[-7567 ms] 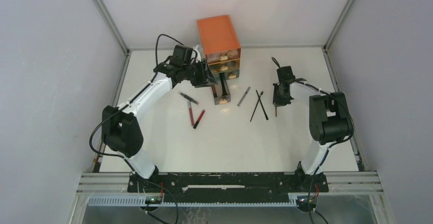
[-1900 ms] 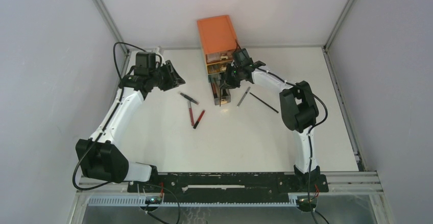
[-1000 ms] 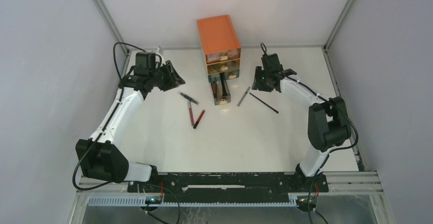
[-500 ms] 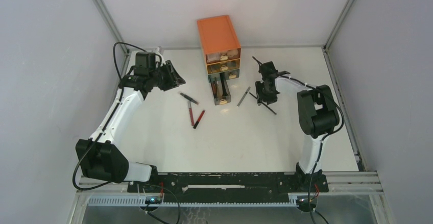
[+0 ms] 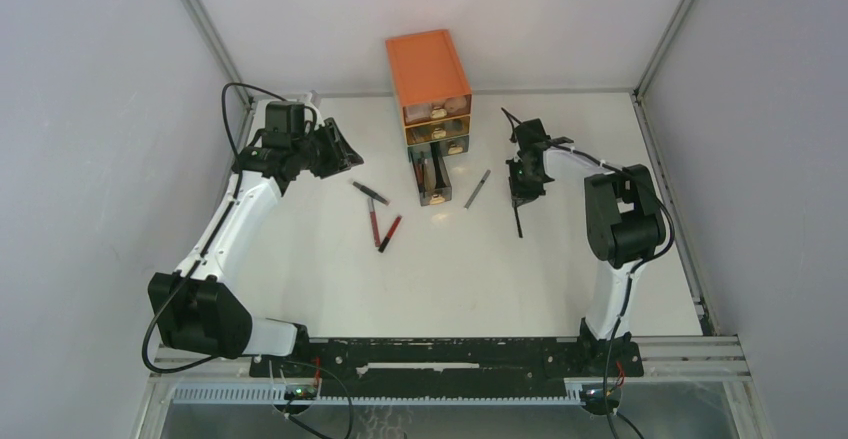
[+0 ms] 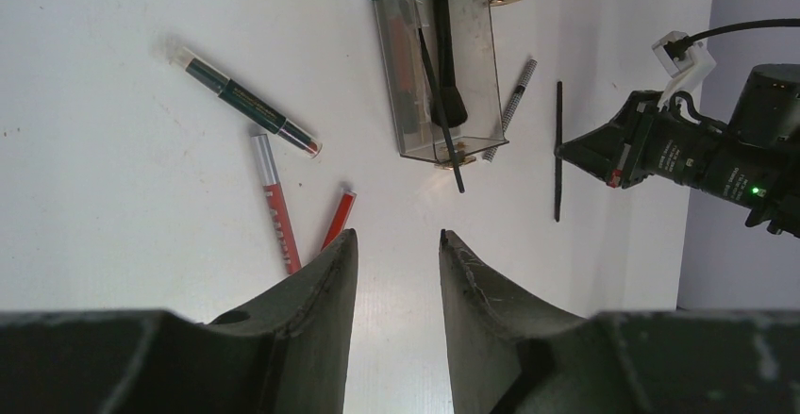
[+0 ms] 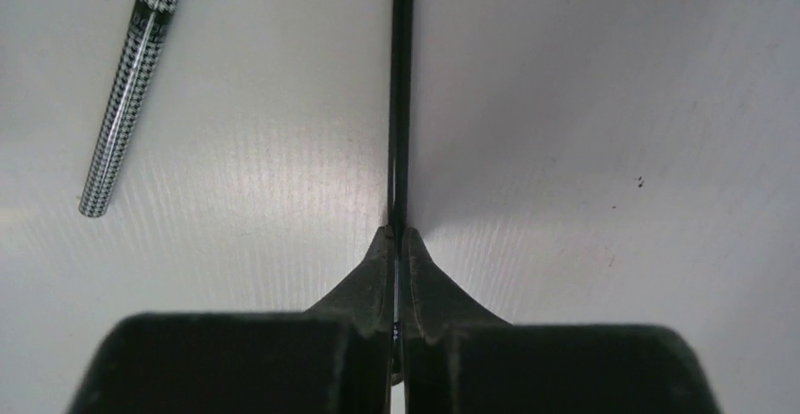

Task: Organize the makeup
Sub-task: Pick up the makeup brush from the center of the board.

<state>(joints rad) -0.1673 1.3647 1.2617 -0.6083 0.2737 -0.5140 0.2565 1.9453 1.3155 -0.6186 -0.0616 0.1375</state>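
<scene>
Two right fingers (image 7: pixel 363 287) pinching black brush (image 7: pixel 401 84), near end hidden

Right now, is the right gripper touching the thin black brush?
Touching. In the right wrist view the right gripper is shut on the thin black brush, with no gap at either fingertip.

- Your fingers (image 7: pixel 363 282) sit at the bottom centre, pressed together and pinching a thin black brush (image 7: pixel 401 103) near its middle.
- The brush runs straight away from the tips, up the middle of the view. Its rounded far end stops just short of the top edge.
- A soft grey shadow lies on the white surface (image 7: pixel 613 131) just right of the brush.
- At upper left you see a slim black-and-white checked pencil (image 7: pixel 135 84), lying tilted and well apart from the brush.
</scene>
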